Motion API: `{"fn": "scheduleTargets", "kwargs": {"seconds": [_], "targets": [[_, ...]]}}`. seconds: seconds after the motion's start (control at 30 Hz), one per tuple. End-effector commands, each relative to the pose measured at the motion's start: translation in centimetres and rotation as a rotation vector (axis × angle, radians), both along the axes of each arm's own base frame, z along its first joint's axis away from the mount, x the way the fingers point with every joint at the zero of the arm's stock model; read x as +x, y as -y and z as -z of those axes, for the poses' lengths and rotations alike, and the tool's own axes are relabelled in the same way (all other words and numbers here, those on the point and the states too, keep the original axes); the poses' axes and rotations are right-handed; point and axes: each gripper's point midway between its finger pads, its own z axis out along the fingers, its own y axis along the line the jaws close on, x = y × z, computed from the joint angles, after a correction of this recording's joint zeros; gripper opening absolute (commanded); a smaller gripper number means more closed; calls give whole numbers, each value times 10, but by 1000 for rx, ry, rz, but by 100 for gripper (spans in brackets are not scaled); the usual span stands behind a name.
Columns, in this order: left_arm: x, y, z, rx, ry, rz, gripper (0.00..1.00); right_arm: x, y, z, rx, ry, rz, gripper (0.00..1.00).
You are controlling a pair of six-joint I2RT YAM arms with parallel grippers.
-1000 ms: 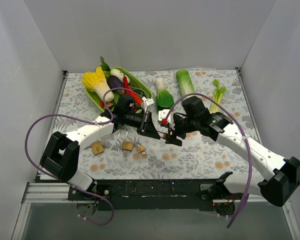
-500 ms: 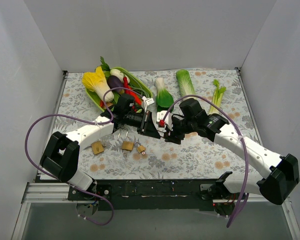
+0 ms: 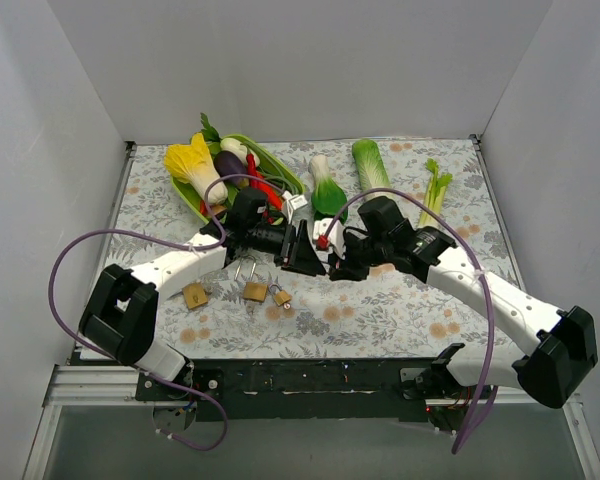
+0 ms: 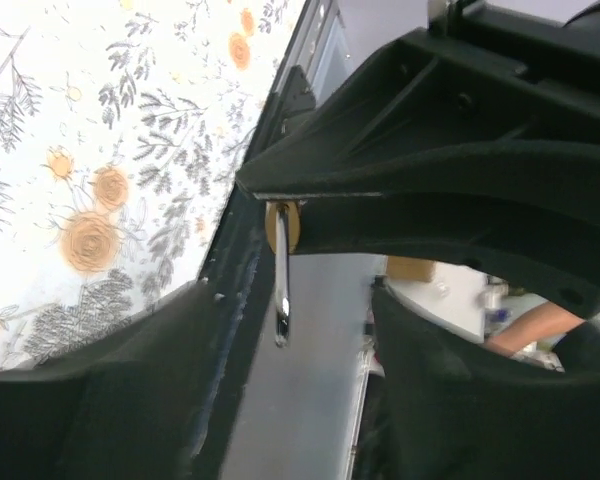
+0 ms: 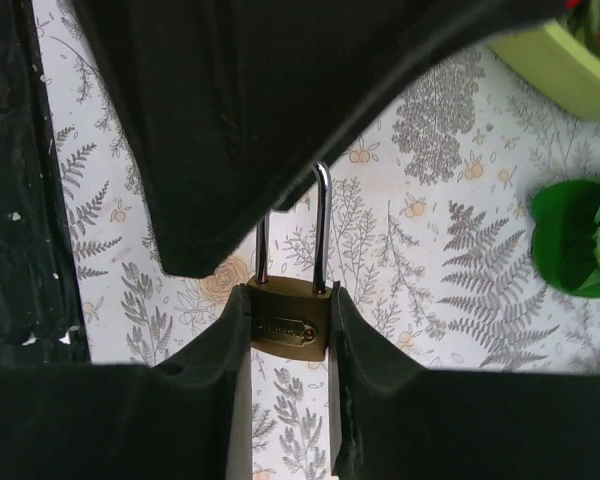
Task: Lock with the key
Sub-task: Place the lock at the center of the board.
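Above the worktop [image 3: 400, 310] the right pincer [image 5: 288, 300] clamps the padlock [image 5: 288, 328], the left pincer [image 4: 292, 300] stands apart; next, I judge, comes carrying the padlock to the right side of the table.

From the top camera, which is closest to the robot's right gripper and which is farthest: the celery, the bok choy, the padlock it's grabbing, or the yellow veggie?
From the right gripper:
1. padlock, right between its fingers.
2. bok choy, just behind it.
3. celery, back right.
4. yellow veggie, far back left.
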Motion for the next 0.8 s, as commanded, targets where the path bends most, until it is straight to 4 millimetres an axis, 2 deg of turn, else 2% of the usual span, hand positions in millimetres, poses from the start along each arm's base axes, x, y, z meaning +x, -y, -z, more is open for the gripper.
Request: {"fn": "scheduleTargets", "kwargs": {"seconds": [0.0,0.03,0.07,0.1,0.17,0.23,0.27,0.33,0.37,0.4,0.57,0.67,0.77], "targets": [[8,-14,-18,-42,110,-42,82,8,19,-1,41,-104,122,1],[14,-18,-17,-35,130,-75,87,2,27,7,29,-168,142,1],[22,-23,-20,-39,167,-104,98,8,40,11,28,-204,205,1],[23,-28,-26,-42,203,-126,98,11,48,15,21,-229,251,1],[34,-38,-24,-14,280,-183,98,11,69,29,-2,-297,347,1],[38,-44,-31,2,358,-207,98,22,100,42,-12,-374,518,1],[42,-49,-28,39,375,-231,98,25,123,52,-29,-429,630,1],[44,-54,-31,55,463,-220,98,29,150,66,-59,-506,771,1],[45,-57,-29,74,478,-233,98,38,172,68,-59,-511,868,1],[47,-59,-30,83,506,-242,98,46,184,66,-60,-511,926,1],[51,-69,-38,91,640,-285,98,51,243,87,-180,-645,1121,1],[53,-70,-39,103,661,-284,98,49,265,98,-248,-697,1177,1],[56,-70,-33,131,648,-277,98,48,271,108,-284,-722,1198,1]]}}
